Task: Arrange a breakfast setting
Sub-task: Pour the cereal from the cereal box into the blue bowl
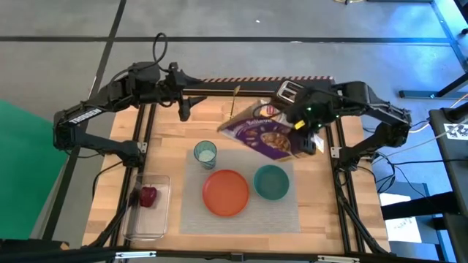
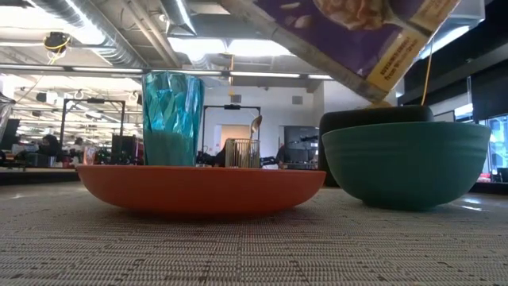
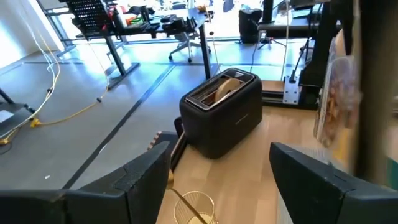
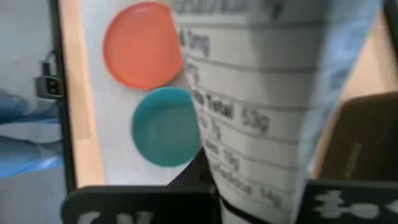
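Observation:
My right gripper (image 1: 306,126) is shut on the purple cereal box (image 1: 262,131), which hangs tilted above the far part of the grey placemat (image 1: 241,215). On the placemat stand the orange plate (image 1: 225,192), the teal bowl (image 1: 271,182) and the pale blue cup (image 1: 205,153). In the low view the box (image 2: 357,32) hangs above the bowl (image 2: 405,163). My left gripper (image 1: 184,111) is open and empty at the far left. The bagel (image 3: 225,87) sticks out of the black toaster (image 3: 224,115). The red fruit (image 1: 148,196) lies in a clear tray. A gold wire holder (image 3: 193,208) sits below my left gripper. My right gripper pinches the cereal box between its two fingers, shut on a thin edge of it, beside the narrow printed side panel (image 4: 249,180). The fingers come from the table's right side. The box is lifted clear of the table and tilted, its lower corner (image 2: 381,91) above the bowl.
The clear tray (image 1: 146,212) lies at the near left, off the placemat. The toaster (image 1: 289,91) stands at the far edge behind the box. The table frame's black rails (image 1: 344,197) run along both sides. Bare wood (image 1: 168,135) shows left of the cup.

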`<state>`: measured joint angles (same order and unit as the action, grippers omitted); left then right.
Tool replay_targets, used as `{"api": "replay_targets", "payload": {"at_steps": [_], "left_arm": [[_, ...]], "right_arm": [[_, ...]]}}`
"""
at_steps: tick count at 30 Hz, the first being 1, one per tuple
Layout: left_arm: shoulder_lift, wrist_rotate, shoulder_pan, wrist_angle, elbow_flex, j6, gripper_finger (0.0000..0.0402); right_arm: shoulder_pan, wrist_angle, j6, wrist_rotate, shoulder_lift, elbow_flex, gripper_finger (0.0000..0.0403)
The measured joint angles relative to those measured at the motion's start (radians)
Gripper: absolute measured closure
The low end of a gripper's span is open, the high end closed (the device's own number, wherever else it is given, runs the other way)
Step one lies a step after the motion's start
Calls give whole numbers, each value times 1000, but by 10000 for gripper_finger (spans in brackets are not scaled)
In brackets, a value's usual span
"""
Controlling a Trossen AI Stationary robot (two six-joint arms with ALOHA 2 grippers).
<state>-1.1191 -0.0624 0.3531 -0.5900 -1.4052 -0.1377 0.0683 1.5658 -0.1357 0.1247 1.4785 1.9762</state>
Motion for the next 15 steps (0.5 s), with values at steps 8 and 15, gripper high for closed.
{"api": "replay_targets", "payload": {"at_steps": [8,15], "left_arm": [[0,0,0,1,0,32,135],[0,3,0,43,1,102,138]], "right_arm": [[-3,5,-205,81,3,8,403],[61,5,-312,280,3,58,403]]}}
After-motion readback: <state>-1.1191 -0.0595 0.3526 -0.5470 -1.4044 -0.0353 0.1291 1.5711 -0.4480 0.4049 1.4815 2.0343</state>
